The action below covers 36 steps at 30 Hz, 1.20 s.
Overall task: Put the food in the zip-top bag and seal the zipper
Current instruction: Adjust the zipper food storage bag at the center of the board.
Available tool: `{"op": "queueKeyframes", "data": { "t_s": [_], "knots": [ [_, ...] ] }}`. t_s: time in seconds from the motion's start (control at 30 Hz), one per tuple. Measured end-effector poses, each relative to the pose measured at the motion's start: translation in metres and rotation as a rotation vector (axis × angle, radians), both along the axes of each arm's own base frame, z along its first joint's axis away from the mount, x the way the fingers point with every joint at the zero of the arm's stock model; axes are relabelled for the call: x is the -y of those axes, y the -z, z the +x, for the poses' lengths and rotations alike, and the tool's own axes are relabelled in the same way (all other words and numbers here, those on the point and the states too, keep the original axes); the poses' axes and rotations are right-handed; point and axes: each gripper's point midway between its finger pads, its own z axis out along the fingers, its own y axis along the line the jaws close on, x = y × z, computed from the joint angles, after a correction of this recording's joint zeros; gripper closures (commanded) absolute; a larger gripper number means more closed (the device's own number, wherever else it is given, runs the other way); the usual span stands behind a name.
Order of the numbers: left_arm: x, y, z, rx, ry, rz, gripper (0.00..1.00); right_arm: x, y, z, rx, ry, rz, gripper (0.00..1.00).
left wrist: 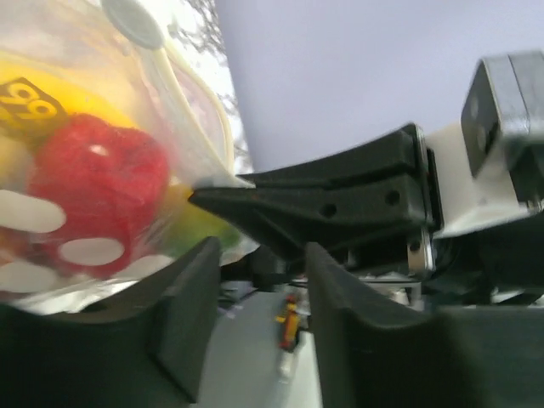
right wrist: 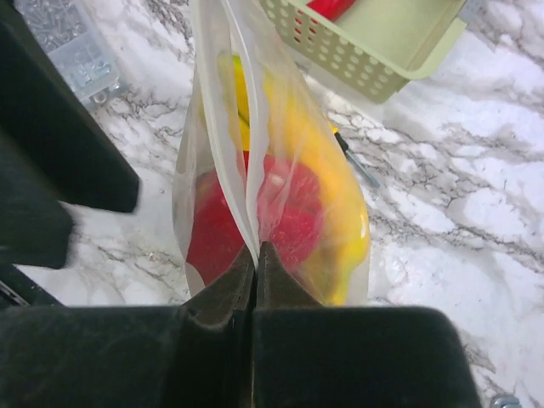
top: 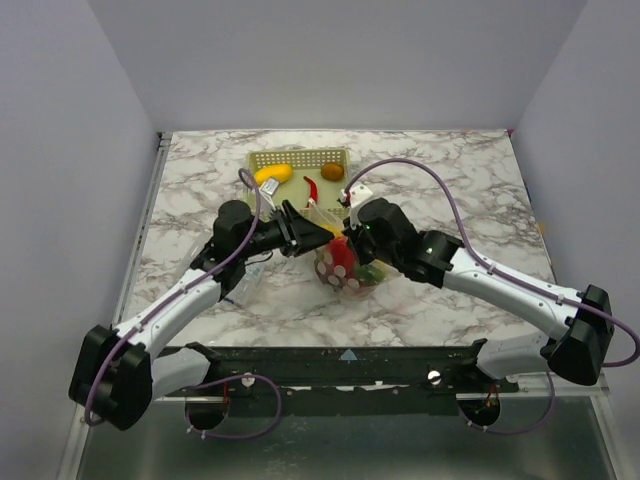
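The clear zip-top bag hangs upright at the table's middle, holding red round food and yellow food; some green shows too. My right gripper is shut on the zipper at the bag's mouth edge, also seen from above. My left gripper is open and empty, just left of the bag's top. In the left wrist view the bag with the red food sits to the left, outside the jaws. The right gripper's fingers cross above them.
The yellow-green mesh basket stands behind the bag with a yellow fruit, a red chili and a brown round fruit. A clear plastic box of screws lies left of the bag. A thin dark stick lies by the basket.
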Motion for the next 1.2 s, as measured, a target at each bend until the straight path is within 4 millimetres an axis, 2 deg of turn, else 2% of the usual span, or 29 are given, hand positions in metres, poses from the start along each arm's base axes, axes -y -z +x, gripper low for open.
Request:
{"op": "queueKeyframes", "data": {
  "t_s": [0.07,0.2,0.27,0.37,0.47,0.67,0.77,1.03,1.2],
  "knots": [
    [-0.014,-0.005,-0.004,0.093,-0.022,0.029,0.36,0.002,-0.002,0.003,0.021,-0.011,-0.012,1.00],
    [-0.036,-0.021,-0.008,0.362,-0.064,0.135,0.34,0.011,-0.009,0.009,0.068,-0.039,-0.014,1.00],
    [-0.046,-0.024,-0.007,0.504,-0.074,0.224,0.29,0.019,-0.014,0.008,0.100,-0.072,-0.010,1.00],
    [-0.053,-0.015,0.003,0.596,-0.079,0.328,0.25,0.030,-0.025,0.004,0.155,-0.114,0.010,1.00],
    [-0.060,0.007,0.017,0.661,-0.089,0.410,0.16,0.033,-0.037,0.002,0.186,-0.160,0.041,1.00],
    [-0.071,0.045,0.025,0.834,-0.123,0.481,0.20,0.029,-0.037,-0.001,0.180,-0.229,0.058,1.00],
    [-0.069,0.041,0.032,0.938,-0.100,0.474,0.30,0.025,-0.034,-0.005,0.165,-0.255,0.060,1.00],
    [-0.059,0.047,0.035,1.066,0.066,0.407,0.23,0.017,-0.016,-0.009,0.098,-0.303,0.049,1.00],
    [-0.043,0.020,0.026,1.159,0.186,0.248,0.33,0.017,-0.009,-0.011,0.070,-0.313,0.037,1.00]
  ]
}}
